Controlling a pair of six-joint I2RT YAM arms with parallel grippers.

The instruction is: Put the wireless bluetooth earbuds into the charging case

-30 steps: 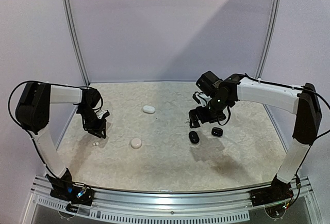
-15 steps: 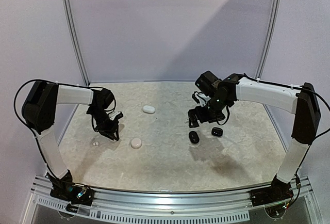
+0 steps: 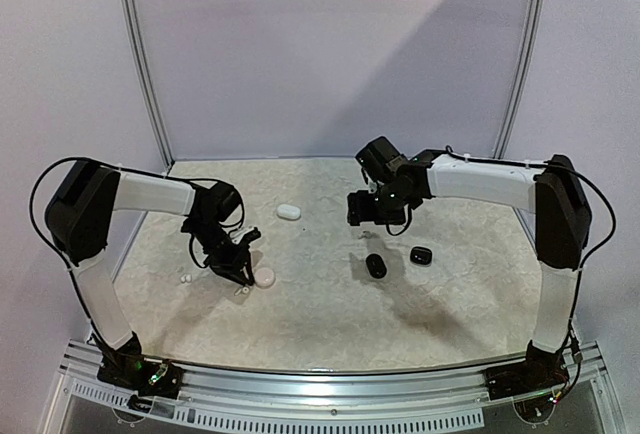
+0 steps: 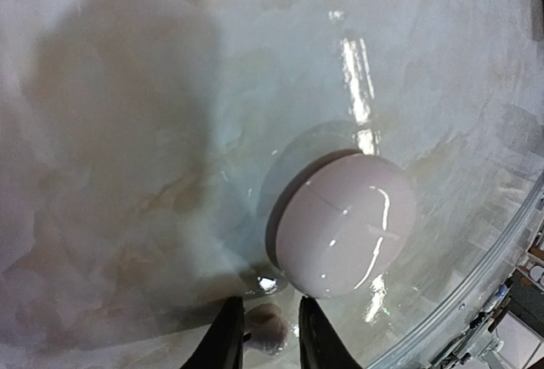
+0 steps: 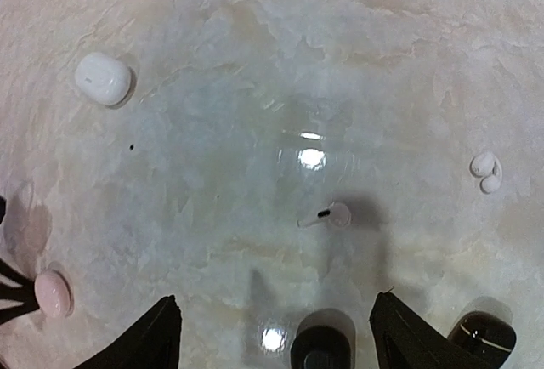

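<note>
My left gripper (image 4: 268, 335) is shut on a small white earbud (image 4: 269, 328), low over the table. It sits right beside a closed round pale pink charging case (image 4: 344, 220), which also shows in the top view (image 3: 264, 276). My right gripper (image 5: 276, 301) hangs open above the table with nothing between its fingers. A white stemmed earbud (image 5: 327, 214) lies just beyond it. A black case (image 5: 319, 348) lies under its jaws and a second glossy black piece (image 5: 482, 335) to the right. Two more white earbuds (image 5: 486, 172) lie together at the right.
A white case (image 3: 289, 211) lies toward the back middle. A lone white earbud (image 3: 184, 280) rests left of my left gripper (image 3: 243, 276). The black case (image 3: 375, 265) and the smaller black piece (image 3: 421, 255) lie in front of my right gripper (image 3: 365, 209).
My left gripper has travelled right and nearer, from the loose earbud to the round pale pink case. My right gripper has moved left and back, away from the black pieces.
</note>
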